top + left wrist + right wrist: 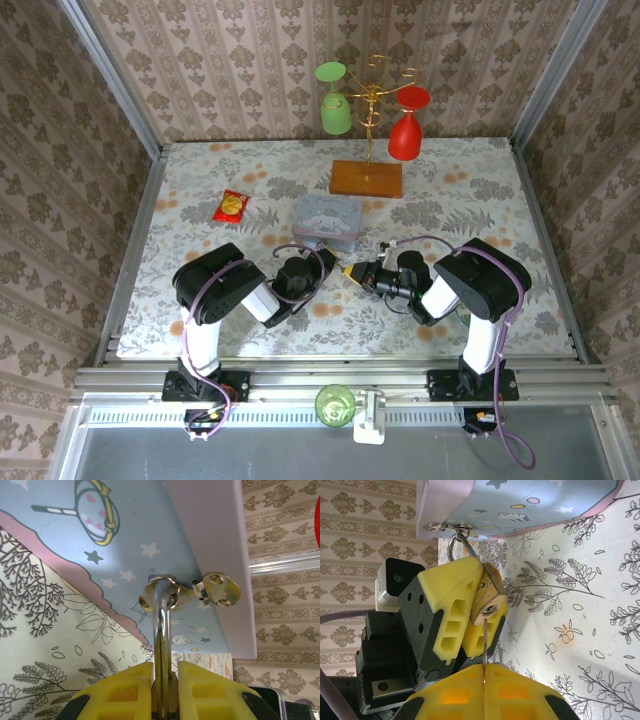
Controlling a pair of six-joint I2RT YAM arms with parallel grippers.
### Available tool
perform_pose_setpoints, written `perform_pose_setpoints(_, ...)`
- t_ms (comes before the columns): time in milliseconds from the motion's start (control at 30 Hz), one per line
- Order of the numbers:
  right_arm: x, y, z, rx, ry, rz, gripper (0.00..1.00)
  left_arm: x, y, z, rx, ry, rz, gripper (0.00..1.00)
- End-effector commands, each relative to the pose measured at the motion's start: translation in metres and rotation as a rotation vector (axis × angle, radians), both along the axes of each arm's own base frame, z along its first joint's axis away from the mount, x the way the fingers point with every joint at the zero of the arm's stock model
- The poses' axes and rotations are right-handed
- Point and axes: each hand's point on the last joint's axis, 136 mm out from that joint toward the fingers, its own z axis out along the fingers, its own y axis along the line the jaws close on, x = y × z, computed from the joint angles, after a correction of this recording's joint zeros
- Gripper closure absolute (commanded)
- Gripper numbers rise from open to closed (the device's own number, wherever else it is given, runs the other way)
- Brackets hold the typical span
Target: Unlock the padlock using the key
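The left jaws clamp the tiny brass-gold padlock point(487, 597), whose silver shackle point(161, 615) hooks onto the pale blue tin point(150, 530) ahead. The right jaws pinch the thin silver key point(484, 637), its tip at the keyhole straight ahead. Keep the blade square and slide it in without side pull.

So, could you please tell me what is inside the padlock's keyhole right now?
Nothing yet; the thin key, pinched by the right gripper, has its tip in view just short of the keyhole.

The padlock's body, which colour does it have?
Brass-gold; the padlock shows best in the right wrist view.
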Motion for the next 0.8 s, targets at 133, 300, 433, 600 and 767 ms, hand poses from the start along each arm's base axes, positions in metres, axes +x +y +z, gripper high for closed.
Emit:
perform_pose_setpoints(133, 0.005, 0.003, 0.001, 0.011, -0.019, 0.003, 1.0, 0.004, 0.001, 0.014, -0.054, -0.025, 0.015, 1.0)
perform_pose_setpoints(300, 0.011, 0.008, 0.012, 0.028, -0.048, 0.013, 1.0, 0.004, 0.001, 0.018, -0.059, -0.033, 0.007, 1.0)
perform_pose_setpoints(433, 0.01, 0.008, 0.013, 0.033, -0.047, 0.015, 1.0, 0.005, 0.003, 0.015, -0.064, -0.021, 0.015, 1.0)
perform_pose_setpoints(600, 0.013, 0.01, 0.007, 0.028, -0.033, 0.014, 1.0, 0.005, 0.002, 0.018, -0.067, -0.028, 0.007, 1.0)
perform_pose_setpoints(767, 0.016, 0.009, 0.008, 0.026, -0.042, 0.002, 1.0, 0.001, 0.002, 0.019, -0.069, -0.028, 0.003, 1.0)
